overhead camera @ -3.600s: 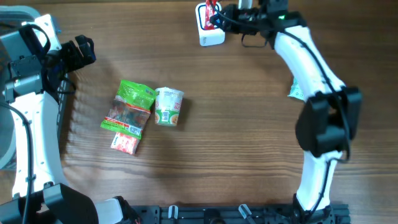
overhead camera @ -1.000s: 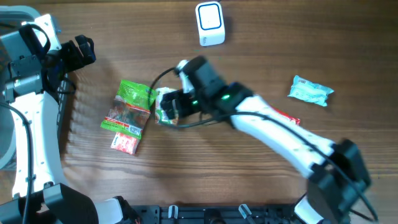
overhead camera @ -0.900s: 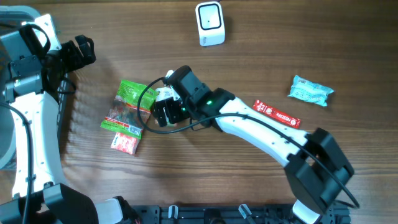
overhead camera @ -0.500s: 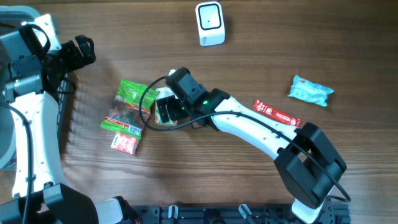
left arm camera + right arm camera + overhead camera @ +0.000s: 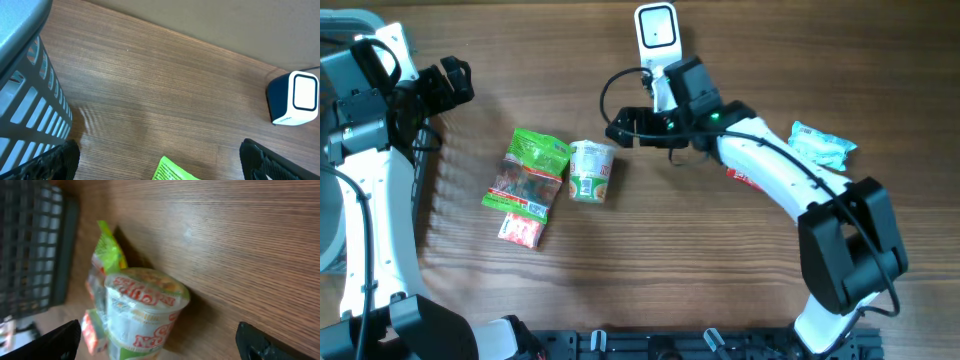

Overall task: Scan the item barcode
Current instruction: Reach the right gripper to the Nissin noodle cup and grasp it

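Mia: Where is the cup of noodles (image 5: 591,171) lying?

Sam: It is lying on its side on the desk (image 5: 700,280), right beside the green snack bag (image 5: 530,175). A small red packet (image 5: 519,231) is poking out at the bag's near end.

Mia: Is the right end effector (image 5: 620,128) grabbing the cup?

Sam: No. It is hanging near the cup, a little farther back on the desk and toward the white scanner (image 5: 658,38). It is not touching the cup. Its two fingers are standing wide apart and gripping nothing.

Mia: What is its own camera showing?

Sam: The cup is lying out in front of the fingers, with red letters showing on its side. The green bag is peeking out behind it.

Mia: And the left end effector (image 5: 453,80)?

Sam: It is waiting well apart from the cup, next to the dark basket (image 5: 30,110). Its fingers are standing wide apart too.

Mia: Is anything else lying around?

Sam: A teal packet (image 5: 819,147) is lying beside the right arm, and a red bar (image 5: 745,179) is partly hiding under that arm.
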